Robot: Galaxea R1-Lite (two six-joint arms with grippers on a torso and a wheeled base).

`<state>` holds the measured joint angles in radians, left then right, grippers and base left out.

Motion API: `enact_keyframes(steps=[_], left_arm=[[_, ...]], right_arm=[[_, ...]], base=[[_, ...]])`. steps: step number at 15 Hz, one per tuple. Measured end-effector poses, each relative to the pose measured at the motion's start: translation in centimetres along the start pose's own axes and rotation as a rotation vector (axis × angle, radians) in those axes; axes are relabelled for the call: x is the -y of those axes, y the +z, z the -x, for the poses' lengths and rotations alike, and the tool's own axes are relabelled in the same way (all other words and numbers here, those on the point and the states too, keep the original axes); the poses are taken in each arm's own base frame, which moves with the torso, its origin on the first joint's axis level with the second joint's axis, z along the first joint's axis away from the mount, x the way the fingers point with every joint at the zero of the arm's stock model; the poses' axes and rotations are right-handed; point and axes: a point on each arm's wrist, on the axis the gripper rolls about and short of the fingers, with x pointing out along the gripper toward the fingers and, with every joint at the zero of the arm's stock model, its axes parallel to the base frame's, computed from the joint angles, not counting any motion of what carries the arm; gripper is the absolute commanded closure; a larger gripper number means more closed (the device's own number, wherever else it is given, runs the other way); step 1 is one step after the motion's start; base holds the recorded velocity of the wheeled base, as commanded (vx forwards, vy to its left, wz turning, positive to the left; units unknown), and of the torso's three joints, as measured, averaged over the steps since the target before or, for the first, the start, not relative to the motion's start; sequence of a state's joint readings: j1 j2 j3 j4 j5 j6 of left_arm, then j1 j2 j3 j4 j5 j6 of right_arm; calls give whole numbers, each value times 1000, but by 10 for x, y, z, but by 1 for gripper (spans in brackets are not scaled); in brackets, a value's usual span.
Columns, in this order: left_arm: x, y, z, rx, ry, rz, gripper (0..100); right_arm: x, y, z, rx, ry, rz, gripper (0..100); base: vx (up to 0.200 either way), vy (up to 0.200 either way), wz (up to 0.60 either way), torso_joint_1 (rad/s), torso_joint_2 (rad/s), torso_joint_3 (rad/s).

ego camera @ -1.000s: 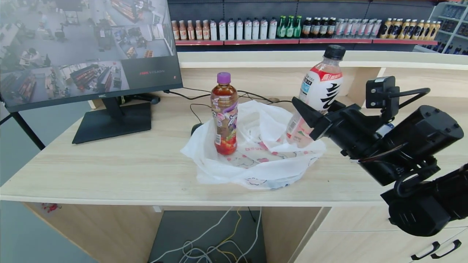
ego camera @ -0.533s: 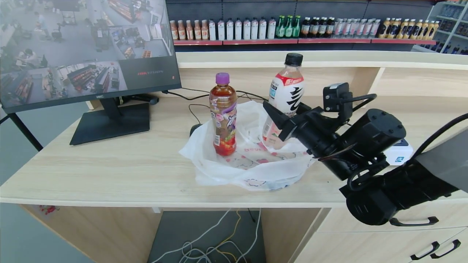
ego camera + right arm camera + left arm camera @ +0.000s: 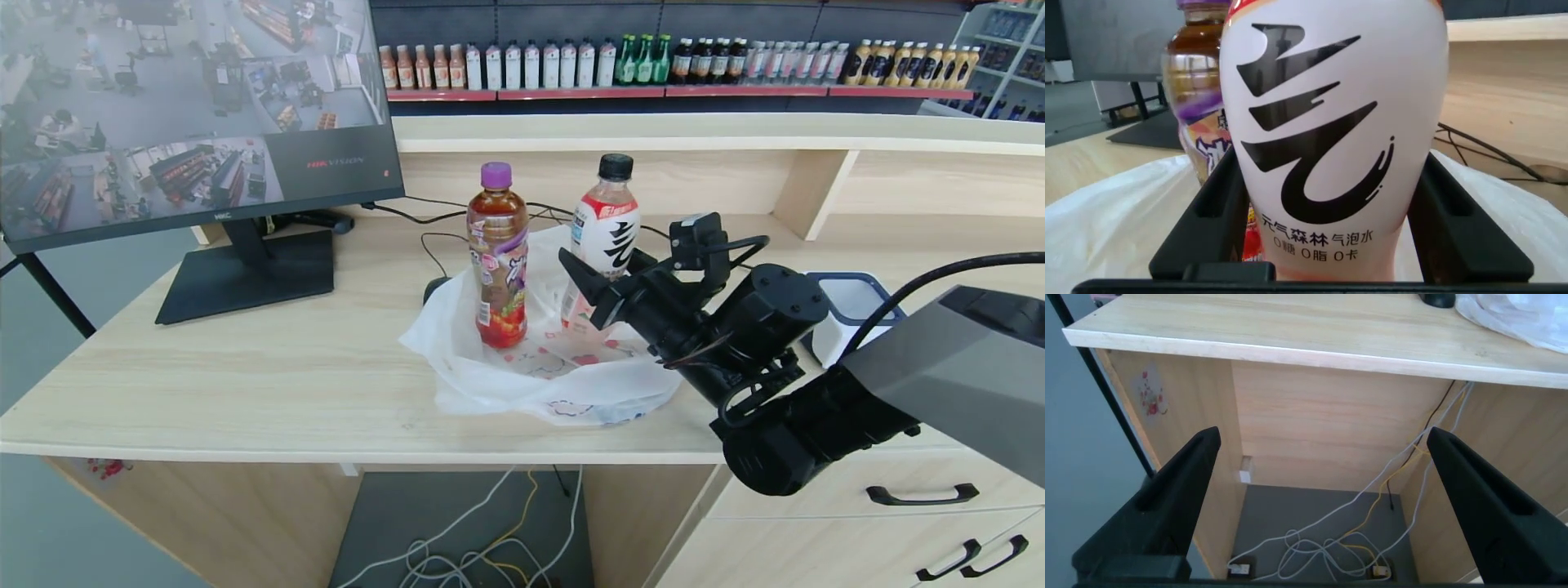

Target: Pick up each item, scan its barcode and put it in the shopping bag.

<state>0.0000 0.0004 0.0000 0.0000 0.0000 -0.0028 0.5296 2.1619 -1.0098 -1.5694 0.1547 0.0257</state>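
- Step in hand: bagging. Your right gripper is clamped on the pink-and-white plastic bottle with black cap. It's held upright in the open white plastic shopping bag, just beside the brown tea bottle with purple cap.
- Next, as I judge it: seat it, spread the fingers, back off without knocking either of the 2 bottles (base contact unclear).
- Left gripper: spread wide, empty, below the counter's edge.
- Pale wooden counter; black monitor left; stocked drink shelves behind.
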Motion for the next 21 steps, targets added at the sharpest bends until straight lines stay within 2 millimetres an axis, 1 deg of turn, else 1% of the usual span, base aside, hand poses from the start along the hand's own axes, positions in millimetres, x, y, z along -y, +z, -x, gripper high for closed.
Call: enact_keyframes(steps=[5, 9, 18, 21], left_arm=[[0, 0, 0, 1, 0, 3, 0], [0, 0, 0, 1, 0, 0, 0], [0, 0, 0, 0, 0, 0, 0], [0, 0, 0, 0, 0, 0, 0]], right_arm=[[-2, -18, -4, -23, 6, 11, 100], [1, -21, -4, -27, 0, 16, 100], [0, -34, -1, -63, 2, 10, 100], [0, -35, -1, -67, 2, 9, 100]], base=[[0, 0, 0, 0, 0, 0], [0, 0, 0, 0, 0, 0], [0, 0, 0, 0, 0, 0], [0, 0, 0, 0, 0, 0]])
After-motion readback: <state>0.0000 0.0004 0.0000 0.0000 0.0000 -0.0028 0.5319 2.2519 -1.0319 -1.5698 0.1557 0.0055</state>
